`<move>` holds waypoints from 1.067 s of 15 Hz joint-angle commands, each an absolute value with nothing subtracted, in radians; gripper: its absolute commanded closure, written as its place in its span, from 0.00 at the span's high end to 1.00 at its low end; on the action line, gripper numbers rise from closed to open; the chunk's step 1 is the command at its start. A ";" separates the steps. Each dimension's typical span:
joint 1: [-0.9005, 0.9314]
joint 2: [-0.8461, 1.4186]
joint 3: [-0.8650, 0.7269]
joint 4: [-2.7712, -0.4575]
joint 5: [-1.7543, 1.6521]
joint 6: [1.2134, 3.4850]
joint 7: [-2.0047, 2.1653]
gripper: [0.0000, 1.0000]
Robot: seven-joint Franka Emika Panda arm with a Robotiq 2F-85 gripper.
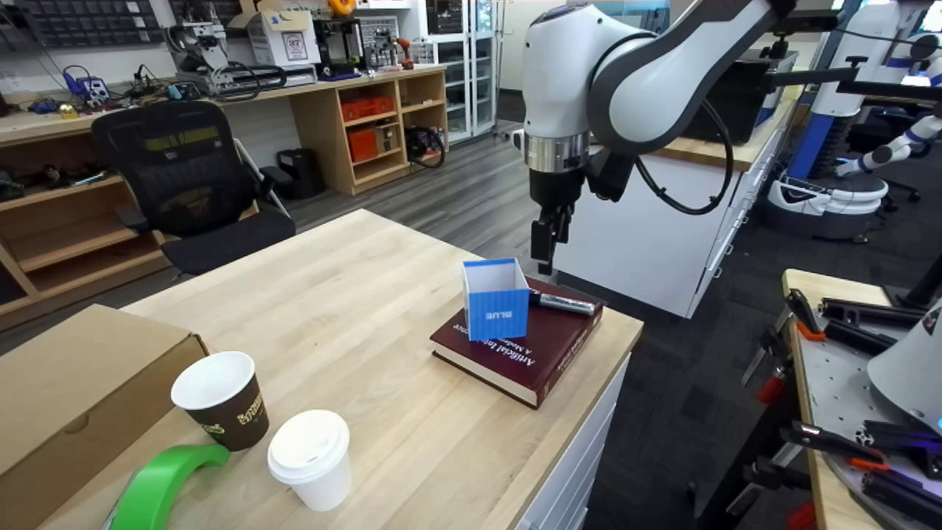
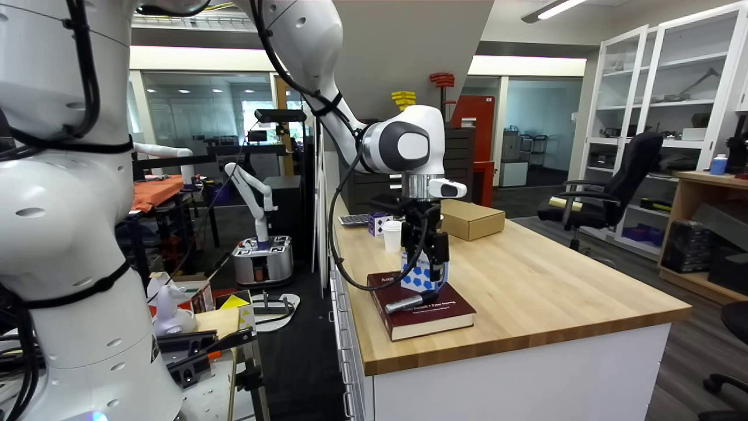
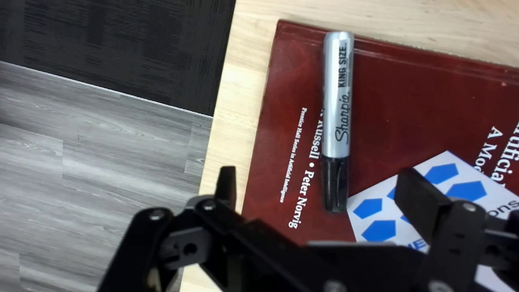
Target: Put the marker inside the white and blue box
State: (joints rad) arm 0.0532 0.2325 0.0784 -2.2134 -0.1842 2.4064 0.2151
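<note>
The marker, silver with a black cap, lies on the maroon book, seen in both exterior views (image 1: 570,303) (image 2: 403,303) and in the wrist view (image 3: 337,101). The small white and blue box stands upright on the book with its open top up, in both exterior views (image 1: 498,316) (image 2: 416,279). Its patterned white side shows in the wrist view (image 3: 375,221), close beside the cap end. My gripper is above the book, seen in both exterior views (image 1: 548,246) (image 2: 435,260). In the wrist view my gripper (image 3: 318,182) is open and empty, its fingers on either side of the marker's cap, above it.
The maroon book (image 1: 515,368) lies near the edge of the wooden table (image 1: 383,412). Farther along stand a white lidded cup (image 1: 313,460), a brown paper cup (image 1: 228,412), a green curved object (image 1: 165,482) and a large brown cardboard box (image 1: 81,383).
</note>
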 commanded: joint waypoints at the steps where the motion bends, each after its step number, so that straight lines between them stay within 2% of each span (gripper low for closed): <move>1: 0.079 0.256 0.057 -2.216 -0.184 2.439 0.225 1.00; 16: 0.101 0.327 0.050 -2.229 -0.174 2.527 0.196 1.00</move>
State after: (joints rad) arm 0.0910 0.3219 0.0723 -2.2180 -0.1836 2.4861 0.2132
